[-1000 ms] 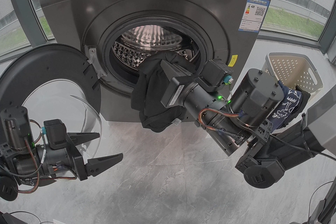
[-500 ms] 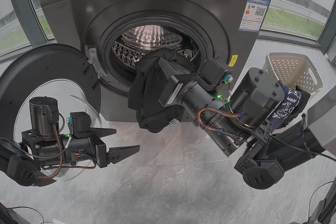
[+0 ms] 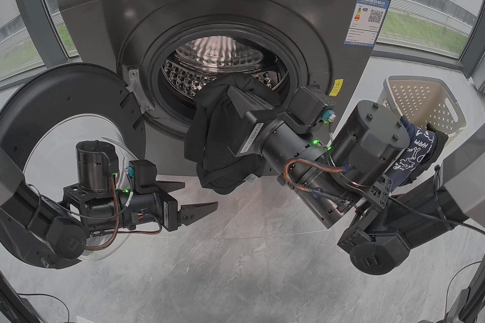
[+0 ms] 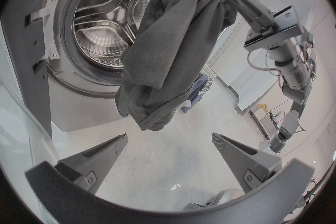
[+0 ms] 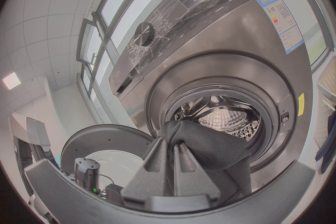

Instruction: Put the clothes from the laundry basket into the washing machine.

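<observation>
At washer (image 3: 323,36) mouth | R gripper (image 5: 170,146) clamps black garment (image 3: 214,137) | L gripper (image 3: 201,195) spread | blue label (image 3: 367,20)

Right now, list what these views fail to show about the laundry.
- Beige perforated plastic laundry basket: in the head view, the right arm blocks its lower part, so remaining clothes are uncountable.
- Navy printed garment: mostly behind that arm, and cut by the right wrist view's edge.
- Perforated steel drum: the hanging black garment covers part of it in every view.

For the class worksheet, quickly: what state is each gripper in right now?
Left gripper: jaws open, holding nothing.
Right gripper: jaws shut on the black garment.
</observation>
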{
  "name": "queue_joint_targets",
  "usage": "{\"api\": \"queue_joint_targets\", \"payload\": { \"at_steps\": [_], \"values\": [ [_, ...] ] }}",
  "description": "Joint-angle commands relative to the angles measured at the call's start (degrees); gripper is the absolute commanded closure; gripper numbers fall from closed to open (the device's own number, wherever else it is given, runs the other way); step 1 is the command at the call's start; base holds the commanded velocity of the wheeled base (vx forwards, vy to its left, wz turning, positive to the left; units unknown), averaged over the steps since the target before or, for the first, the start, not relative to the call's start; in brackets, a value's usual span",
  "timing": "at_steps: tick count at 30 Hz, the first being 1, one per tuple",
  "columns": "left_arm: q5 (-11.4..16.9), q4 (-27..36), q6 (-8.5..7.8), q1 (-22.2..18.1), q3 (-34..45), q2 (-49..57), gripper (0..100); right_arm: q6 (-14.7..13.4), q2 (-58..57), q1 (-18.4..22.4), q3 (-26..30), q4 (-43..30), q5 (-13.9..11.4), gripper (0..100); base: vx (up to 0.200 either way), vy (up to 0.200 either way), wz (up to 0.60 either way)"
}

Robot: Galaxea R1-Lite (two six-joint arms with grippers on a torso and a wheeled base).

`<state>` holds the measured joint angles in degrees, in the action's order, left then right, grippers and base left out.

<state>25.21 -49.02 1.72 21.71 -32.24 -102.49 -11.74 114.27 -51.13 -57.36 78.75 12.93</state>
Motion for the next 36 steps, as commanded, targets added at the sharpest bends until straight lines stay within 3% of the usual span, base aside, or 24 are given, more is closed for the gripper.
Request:
{"api": "queue_joint_targets", "payload": {
  "at_steps": [1, 22, 23, 36],
  "values": [
    [0.0, -0.7, 0.13, -0.2, -2.2, -5.3, 0, 0.0, -0.1, -0.2, 0.1, 0.2, 0.0, 100, 0.0, 0.0, 0.0],
    [-0.2, -8.8, 0.92, 0.4, -7.6, -12.6, 0, 0.0, -0.4, -0.8, 0.2, 0.3, 0.1, 100, 0.0, 0.0, 0.0],
    [-0.2, -8.9, 0.83, 0.5, -7.6, -12.6, 100, 0.0, -0.4, -0.8, 0.2, 0.3, 0.1, 100, 0.0, 0.0, 0.0],
    [-0.2, -16.1, 1.27, 1.2, -3.6, -11.7, 100, 0.0, -0.3, -0.5, 0.5, 0.3, 0.1, 100, 0.0, 0.0, 0.0]
  ]
}}
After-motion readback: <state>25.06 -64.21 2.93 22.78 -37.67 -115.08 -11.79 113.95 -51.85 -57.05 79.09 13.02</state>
